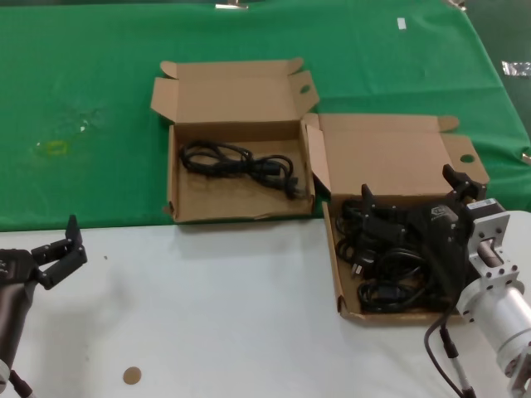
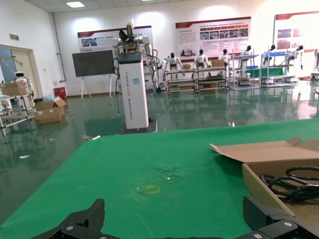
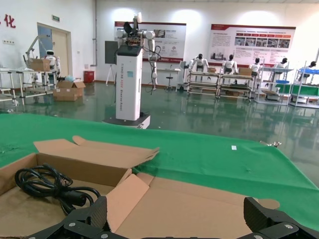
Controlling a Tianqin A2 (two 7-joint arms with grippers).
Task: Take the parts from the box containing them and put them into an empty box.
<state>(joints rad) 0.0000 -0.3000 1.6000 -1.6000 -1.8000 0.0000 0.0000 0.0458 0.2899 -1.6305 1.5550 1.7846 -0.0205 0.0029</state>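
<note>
Cords heaped in the right-hand box, one coil in the far box, my right gripper over the heap.

I see the parts (image 1: 390, 257), thin black rubbery cords with chunky plugs, tangled in the box containing them (image 1: 332, 240), shallow brown corrugated cardboard near the worktop's right edge; my arm covers much of the heap, so I cannot count coils. My right gripper (image 1: 415, 195) hangs above them, fingers spread wide and gripping nothing. One cord coil (image 1: 241, 162) lies alone in the second box (image 1: 241, 211), whose floor is otherwise bare, touching the first toward the far middle on the green cloth (image 1: 83, 83). My left gripper (image 1: 62, 249) idles, fingers apart, over the white near-left corner. The tall white robot (image 2: 133, 89) behind carries vertical lettering too small to read.
</note>
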